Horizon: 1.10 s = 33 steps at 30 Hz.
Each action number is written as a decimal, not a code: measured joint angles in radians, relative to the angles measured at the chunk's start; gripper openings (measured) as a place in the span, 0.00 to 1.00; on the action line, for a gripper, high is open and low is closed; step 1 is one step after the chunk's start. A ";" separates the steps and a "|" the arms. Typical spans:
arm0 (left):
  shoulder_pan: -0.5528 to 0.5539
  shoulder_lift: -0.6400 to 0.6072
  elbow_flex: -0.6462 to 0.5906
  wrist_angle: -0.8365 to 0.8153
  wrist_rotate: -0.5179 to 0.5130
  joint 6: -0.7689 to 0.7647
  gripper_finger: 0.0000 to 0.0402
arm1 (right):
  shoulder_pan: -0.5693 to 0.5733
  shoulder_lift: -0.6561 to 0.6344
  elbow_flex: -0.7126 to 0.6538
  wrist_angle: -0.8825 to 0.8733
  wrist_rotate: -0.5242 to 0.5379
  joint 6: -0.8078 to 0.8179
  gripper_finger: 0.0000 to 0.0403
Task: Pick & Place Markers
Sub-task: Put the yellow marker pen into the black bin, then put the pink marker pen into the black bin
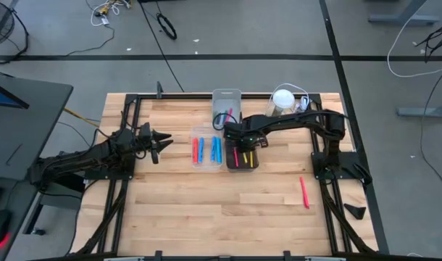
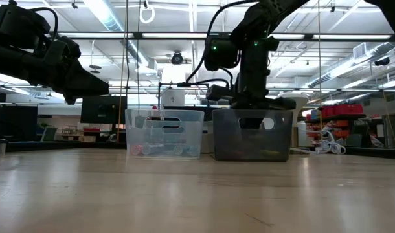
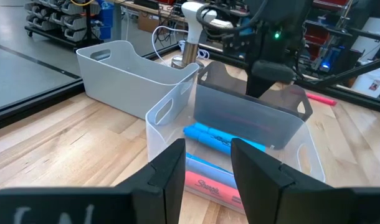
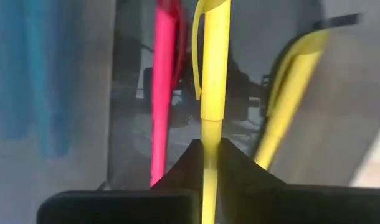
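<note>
Step in hand: placing. The right pincer (image 1: pixel 238 138) is down over the dark bin (image 1: pixel 243 161), closed on a yellow marker (image 4: pixel 213 74) that runs out straight from between its tips.
Right pincer state: pinched shut on the yellow marker; in the right wrist view the tips meet around the marker's thin end.
Marker against pincer: the held marker points away from the tips, over the bin floor. A pink marker (image 4: pixel 164 93) lies just beside it in the bin, and a second yellow shape (image 4: pixel 288 93) on the other side is another marker.
Next move calls for: parting the tips so that the marker drops inside the dark bin, then lifting clear of the rim without dragging the pink one along.
Left pincer (image 3: pixel 205 168): partly open, holding nothing, waiting above the bench (image 1: pixel 170 203) left of the clear bin (image 1: pixel 206 148).
Clear bin: red and blue markers (image 1: pixel 215 148) lie side by side in it.
Left to do: a red marker (image 1: pixel 305 193) lies alone on the bench, near and right of the bins, well apart from both pincers.
</note>
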 joint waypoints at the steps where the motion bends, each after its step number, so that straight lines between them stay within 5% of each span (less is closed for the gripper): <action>1: 0.000 0.000 0.000 0.000 0.000 0.000 0.34 | 0.000 0.004 0.000 0.009 -0.014 -0.009 0.05; 18: 0.000 0.000 0.000 0.000 0.000 0.000 0.34 | -0.002 0.005 0.000 0.049 -0.016 -0.013 0.37; 33: 0.000 0.000 0.000 0.000 0.000 0.000 0.34 | -0.003 -0.115 0.000 0.016 -0.035 -0.064 0.33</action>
